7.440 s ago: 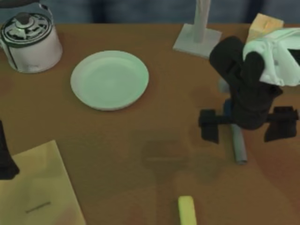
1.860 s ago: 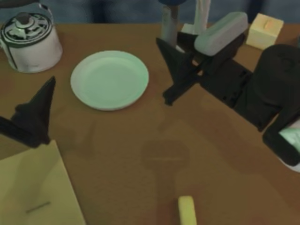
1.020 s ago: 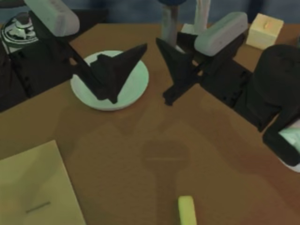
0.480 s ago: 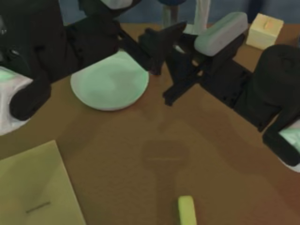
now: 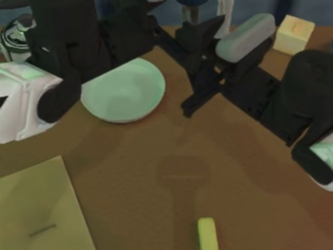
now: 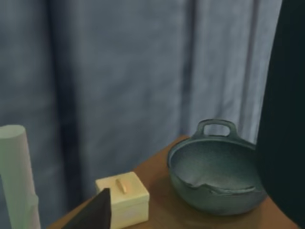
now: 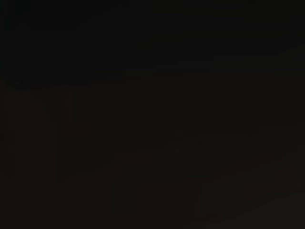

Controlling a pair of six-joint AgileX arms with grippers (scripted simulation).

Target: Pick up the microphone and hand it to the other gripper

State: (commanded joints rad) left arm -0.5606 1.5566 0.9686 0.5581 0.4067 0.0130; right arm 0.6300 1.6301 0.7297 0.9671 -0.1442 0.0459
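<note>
Up at the table's far edge, the microphone [image 5: 189,18] stands upright in the right gripper [image 5: 200,78], which is clamped on it. The left gripper [image 5: 200,32] meets it there (whether its fingers have closed I cannot tell). Plate [image 5: 123,89], kettle [image 5: 14,32] and cream box [image 5: 294,32] crowd nearby. Right wrist view is dark.

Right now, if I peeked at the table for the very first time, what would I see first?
You'd spot two big black arms meeting at the far edge of the table, the left claw and right claw both at a small microphone held upright between them. Next comes the pale green plate just left of them, half under the left arm. The right wrist view is dark.
</note>
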